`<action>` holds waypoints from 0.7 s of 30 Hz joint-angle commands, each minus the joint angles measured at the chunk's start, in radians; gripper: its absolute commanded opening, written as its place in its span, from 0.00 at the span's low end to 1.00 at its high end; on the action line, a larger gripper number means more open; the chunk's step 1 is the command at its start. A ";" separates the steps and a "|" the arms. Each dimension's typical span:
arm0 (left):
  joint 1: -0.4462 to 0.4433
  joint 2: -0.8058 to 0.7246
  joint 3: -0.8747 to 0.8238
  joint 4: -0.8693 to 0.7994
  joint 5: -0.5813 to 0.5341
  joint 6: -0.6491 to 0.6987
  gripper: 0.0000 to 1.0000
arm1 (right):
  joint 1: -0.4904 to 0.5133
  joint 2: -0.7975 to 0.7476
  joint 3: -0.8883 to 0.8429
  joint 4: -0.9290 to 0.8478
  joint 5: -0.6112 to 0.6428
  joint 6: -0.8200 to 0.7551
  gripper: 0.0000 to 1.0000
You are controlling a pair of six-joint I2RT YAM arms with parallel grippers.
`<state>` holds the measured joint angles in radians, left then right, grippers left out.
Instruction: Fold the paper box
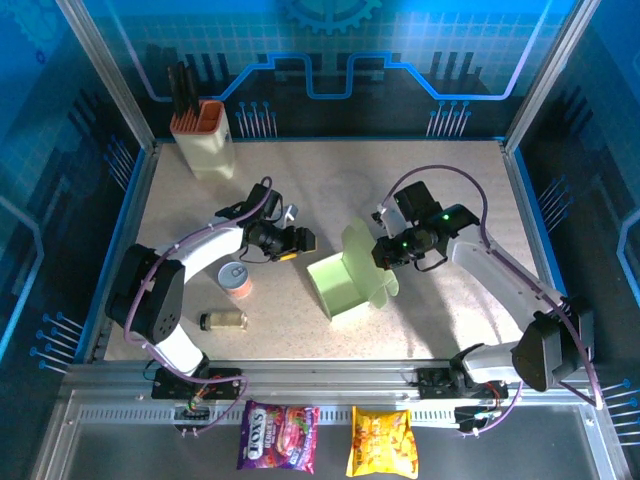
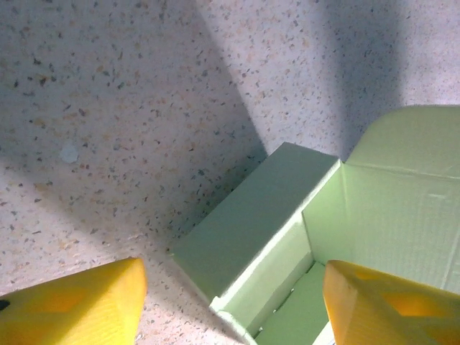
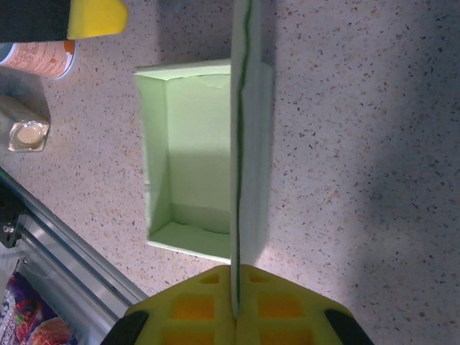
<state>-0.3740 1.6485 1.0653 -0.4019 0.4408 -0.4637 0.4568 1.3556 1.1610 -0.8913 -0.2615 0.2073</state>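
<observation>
The paper box [image 1: 340, 288] is pale mint-green and sits mid-table with its top open and its lid flap [image 1: 362, 252] standing upright. My right gripper [image 1: 385, 250] is shut on the edge of that flap; in the right wrist view the yellow jaws [image 3: 236, 302] pinch the thin flap [image 3: 248, 144] above the box's hollow [image 3: 190, 144]. My left gripper [image 1: 297, 241] hovers just left of the box, open. Its yellow fingertips [image 2: 72, 305] stand wide apart over the box's near corner [image 2: 248, 233], touching nothing.
A cream holder with an orange rim [image 1: 205, 140] stands at the back left. A small can [image 1: 236, 278] and a lying jar [image 1: 223, 320] sit left of the box. Two snack bags [image 1: 278, 437] lie beyond the front rail [image 1: 330, 375].
</observation>
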 commanded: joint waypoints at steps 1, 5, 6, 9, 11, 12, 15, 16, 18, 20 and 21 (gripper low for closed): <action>-0.004 0.012 0.050 -0.041 0.009 0.040 0.62 | -0.004 0.028 0.043 -0.074 0.004 -0.043 0.00; -0.043 0.050 0.102 -0.049 0.059 0.059 0.47 | 0.008 0.051 0.056 -0.071 0.001 -0.047 0.00; -0.054 0.063 0.115 -0.049 0.074 0.060 0.43 | 0.010 0.055 0.057 -0.070 0.000 -0.046 0.00; -0.083 0.108 0.151 -0.046 0.109 0.064 0.32 | 0.020 0.066 0.060 -0.062 0.001 -0.044 0.00; -0.095 0.135 0.164 -0.043 0.123 0.062 0.27 | 0.023 0.069 0.059 -0.060 0.001 -0.042 0.00; -0.098 0.147 0.168 -0.042 0.134 0.060 0.24 | 0.024 0.070 0.058 -0.057 0.001 -0.042 0.00; -0.106 0.177 0.173 -0.038 0.151 0.057 0.19 | 0.027 0.072 0.056 -0.054 0.002 -0.040 0.00; -0.108 0.184 0.173 -0.039 0.156 0.057 0.18 | 0.028 0.071 0.058 -0.054 0.004 -0.041 0.00; -0.111 0.191 0.169 -0.038 0.157 0.059 0.15 | 0.029 0.071 0.059 -0.054 0.007 -0.039 0.00; -0.111 0.197 0.159 -0.030 0.158 0.057 0.14 | 0.032 0.072 0.060 -0.054 0.007 -0.040 0.00; -0.111 0.201 0.158 -0.027 0.160 0.056 0.13 | 0.033 0.073 0.061 -0.054 0.007 -0.039 0.00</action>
<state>-0.4801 1.8366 1.2114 -0.4217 0.5598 -0.4160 0.4732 1.4143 1.1931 -0.9268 -0.2619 0.1783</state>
